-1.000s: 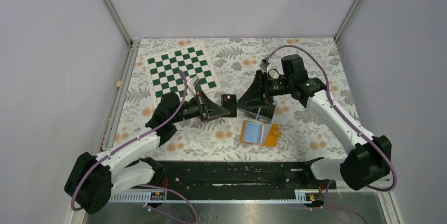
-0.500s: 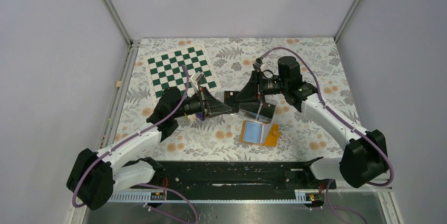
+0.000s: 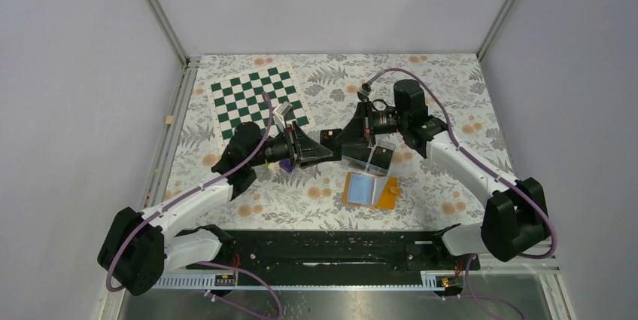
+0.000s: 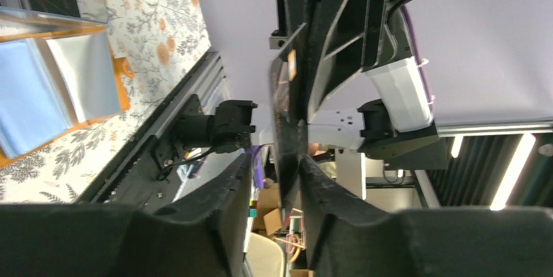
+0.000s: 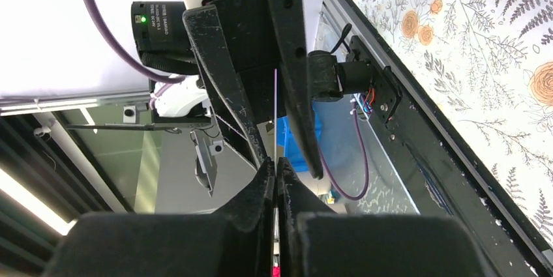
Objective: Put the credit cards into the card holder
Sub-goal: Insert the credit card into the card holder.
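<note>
1. A thin black credit card (image 4: 283, 107) is pinched mid-air by the closed right fingers (image 5: 257, 186); the left fingers (image 4: 228, 192) are parted around it.
2. The open orange folding card holder (image 3: 388, 194), at 5 o'clock of it, is not yet filled.

Your counter (image 3: 444, 86) is covered with a matt printed cloth in a flower pattern, lying smooth and flat. The card holder (image 3: 370, 190) on it looks like soft orange leatherette with a dull sheen. Its blue pockets are matt, and one pocket looks like clear, shiny film. Just behind the card holder, the box (image 3: 374, 156) is clear hard plastic that catches the light. Behind and left of the card holder, the black card (image 4: 285, 114) is glossy, mirror-smooth plastic. Left jaws and right jaws are both matt black plastic with a fine grain, and the left jaws show pale scuffs. Well behind the card holder, the chessboard (image 3: 259, 102) is a thin matt sheet.
</note>
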Available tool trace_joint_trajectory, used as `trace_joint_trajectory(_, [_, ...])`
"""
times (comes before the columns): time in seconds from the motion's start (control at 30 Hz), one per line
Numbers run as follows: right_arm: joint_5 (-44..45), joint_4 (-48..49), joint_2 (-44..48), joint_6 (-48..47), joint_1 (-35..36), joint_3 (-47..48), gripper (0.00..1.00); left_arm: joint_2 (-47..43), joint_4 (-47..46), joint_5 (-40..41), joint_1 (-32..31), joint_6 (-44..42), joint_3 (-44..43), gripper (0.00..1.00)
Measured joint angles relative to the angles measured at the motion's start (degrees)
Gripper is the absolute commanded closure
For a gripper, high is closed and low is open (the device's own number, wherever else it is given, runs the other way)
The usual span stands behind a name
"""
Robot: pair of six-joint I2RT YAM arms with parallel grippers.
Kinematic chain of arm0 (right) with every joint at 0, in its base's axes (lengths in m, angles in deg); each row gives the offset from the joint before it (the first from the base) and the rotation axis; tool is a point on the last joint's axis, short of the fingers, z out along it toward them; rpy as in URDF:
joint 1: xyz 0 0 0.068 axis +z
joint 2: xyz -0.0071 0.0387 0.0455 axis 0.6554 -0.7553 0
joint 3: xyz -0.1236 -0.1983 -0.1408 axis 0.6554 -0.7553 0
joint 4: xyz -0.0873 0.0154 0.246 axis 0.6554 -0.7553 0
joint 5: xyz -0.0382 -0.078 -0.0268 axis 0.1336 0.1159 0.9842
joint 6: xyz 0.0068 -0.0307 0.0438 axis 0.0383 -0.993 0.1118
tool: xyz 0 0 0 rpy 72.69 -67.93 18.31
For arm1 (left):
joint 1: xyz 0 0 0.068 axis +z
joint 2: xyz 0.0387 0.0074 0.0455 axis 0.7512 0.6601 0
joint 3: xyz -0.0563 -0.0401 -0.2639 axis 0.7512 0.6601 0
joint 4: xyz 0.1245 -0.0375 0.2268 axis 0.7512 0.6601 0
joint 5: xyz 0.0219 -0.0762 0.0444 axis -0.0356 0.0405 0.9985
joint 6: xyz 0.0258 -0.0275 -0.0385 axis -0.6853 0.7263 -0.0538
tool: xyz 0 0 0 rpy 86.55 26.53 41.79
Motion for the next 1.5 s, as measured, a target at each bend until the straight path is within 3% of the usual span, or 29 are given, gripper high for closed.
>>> trace_joint_trajectory(0.17, [0.7, -3.9, -0.1, -3.2, 0.0, 0.6, 1.00, 1.2, 3.7, 0.4, 0.0, -1.4, -0.6, 0.53])
trace_joint_trajectory(0.43, [16.2, -30.7, 2.0, -19.7, -5.8, 7.9, 1.00, 8.3, 20.5, 6.9, 0.0, -9.7, -7.2, 0.59])
trace_joint_trajectory(0.57, [24.4, -40.6, 5.9, -25.8, -12.7, 8.6, 1.00, 16.8, 28.9, 12.9, -1.1, -15.5, -12.7, 0.64])
trace_joint_trajectory(0.73, [30.8, -49.1, 8.4, -31.0, -17.0, 8.6, 1.00, 29.8, 38.7, 19.3, -6.8, -23.6, -26.2, 0.67])
trace_joint_trajectory(0.93, [33.2, -52.8, 8.4, -33.6, -18.8, 8.6, 1.00, 41.2, 44.2, 23.1, -12.7, -30.9, -38.8, 0.68])
trace_joint_trajectory(1.5, [33.3, -54.8, 6.9, -37.2, -19.7, 9.0, 1.00, 55.1, 46.7, 25.0, -13.6, -32.4, -50.4, 0.66])
